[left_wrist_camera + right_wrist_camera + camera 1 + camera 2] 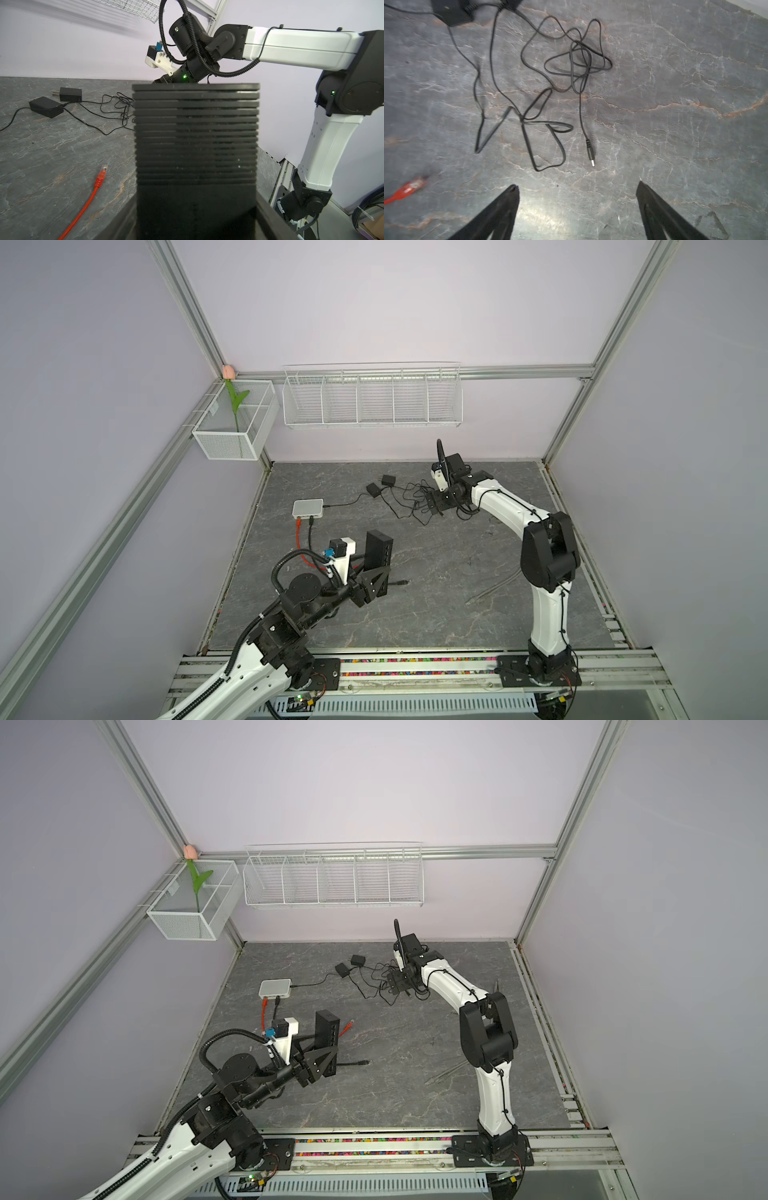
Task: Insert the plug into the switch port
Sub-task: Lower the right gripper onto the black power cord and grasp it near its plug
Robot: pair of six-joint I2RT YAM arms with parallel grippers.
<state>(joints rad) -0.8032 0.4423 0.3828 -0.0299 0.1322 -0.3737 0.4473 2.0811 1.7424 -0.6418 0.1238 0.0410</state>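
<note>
Nearby, my left gripper (371,585) clamps the black switch (378,554) on end, its ports turned toward my right side. Farther back, my right gripper (577,185) hangs spread wide over the grey table (436,597), holding nothing. The plug (591,152) lies flat just beyond its jaws, ending a tangled black cable (572,64).

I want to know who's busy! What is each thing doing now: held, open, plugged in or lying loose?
black switch, held on end by the left gripper.
left gripper, shut on the black switch.
right gripper, open, empty, above the tangled cable.
plug, unplugged, lying on the table.
red cable, free end loose on the table.
white box, black cable plugged in.
power adapters, lying loose on the table.
</note>
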